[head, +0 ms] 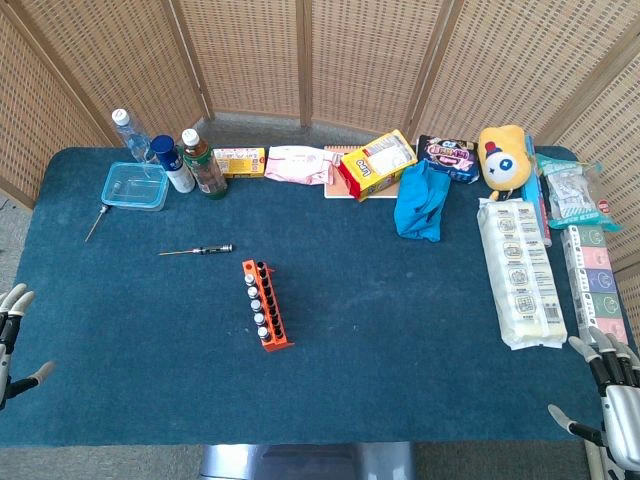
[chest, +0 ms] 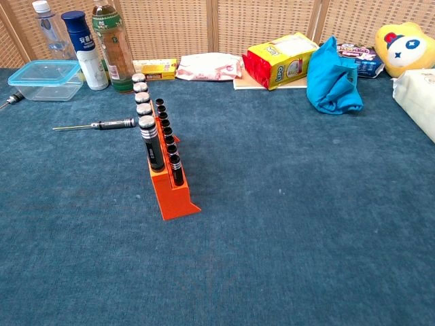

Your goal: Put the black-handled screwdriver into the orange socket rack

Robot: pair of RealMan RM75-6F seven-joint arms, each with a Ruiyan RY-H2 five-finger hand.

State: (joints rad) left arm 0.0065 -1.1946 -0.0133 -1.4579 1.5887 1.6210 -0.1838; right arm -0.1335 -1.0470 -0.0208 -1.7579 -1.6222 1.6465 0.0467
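Table: a blue-green felt-like cloth (head: 400, 330), flat and napped, backed by woven wicker screens (head: 240, 50).
Screwdriver: one black-handled screwdriver (head: 197, 250), a thin metal shaft with a slim dark knurled grip, lies flat on the cloth at about 10 o'clock from the rack, apart from it, shaft tip toward 9 o'clock. A second thin tool (head: 95, 224) lies near the box; its handle is too small to make out.
Rack: one orange socket rack (head: 267, 305), a long moulded plastic wedge, stands near the table's middle. One row holds five upright bits with shiny round caps; the other row shows dark round sockets, too close-packed to count.
Bottles: three, standing close together at 11 o'clock; one clear plastic (head: 125, 125), one white with a blue cap (head: 172, 163), one with a dark label (head: 203, 163).
Box: one clear lidded plastic box (head: 135, 186), just beside the bottles.
Far edge: soft packets, one yellow carton (head: 378, 165), one crumpled blue cloth (head: 421, 200), one yellow plush toy (head: 505, 155).
Left hand: the left hand (head: 14, 340) sits at the 8 o'clock edge, fingers spread, holding nothing.
Right hand: the right hand (head: 610, 390) sits at the 4 o'clock corner, fingers spread, holding nothing.
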